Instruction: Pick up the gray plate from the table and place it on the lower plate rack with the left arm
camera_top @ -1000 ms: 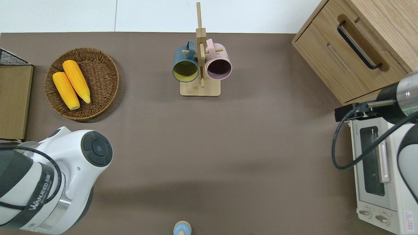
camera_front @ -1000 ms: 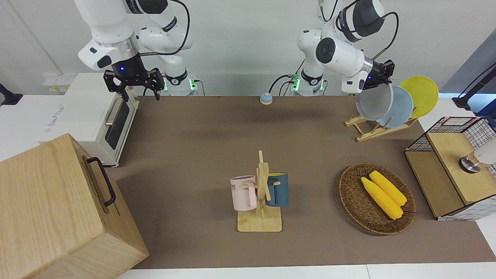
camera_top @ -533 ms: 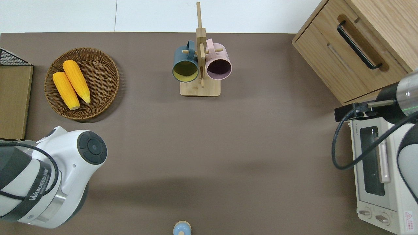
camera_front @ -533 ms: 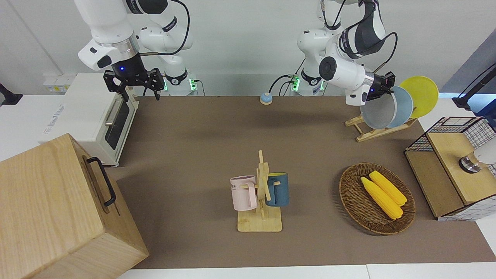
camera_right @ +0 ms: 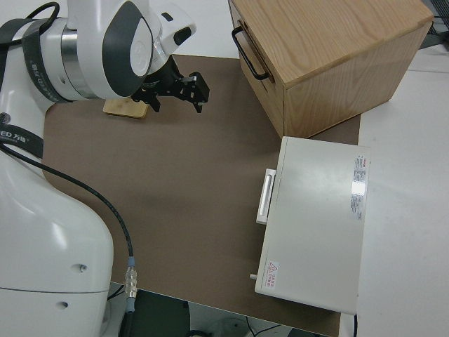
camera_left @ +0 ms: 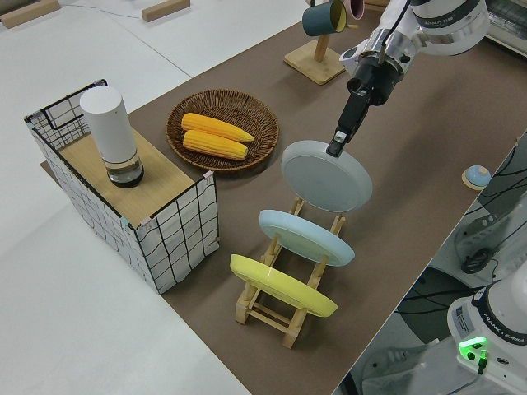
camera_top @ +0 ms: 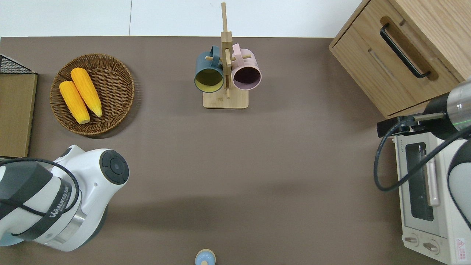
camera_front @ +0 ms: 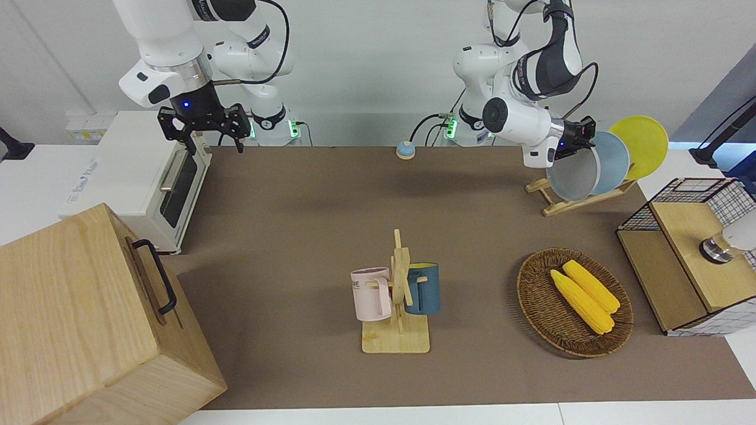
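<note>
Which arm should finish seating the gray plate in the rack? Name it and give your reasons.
The left. Its left gripper is shut on the rim of the gray plate, holding it at the lower plate rack, beside the light blue plate. The right gripper is parked at the table's opposite end.

I have lowered my left gripper (camera_front: pixel 585 137) with the gray plate (camera_front: pixel 572 175) (rim clamped at its top edge) down toward the rack (camera_front: pixel 567 199), slightly away from the blue plate (camera_front: pixel 611 162).
</note>
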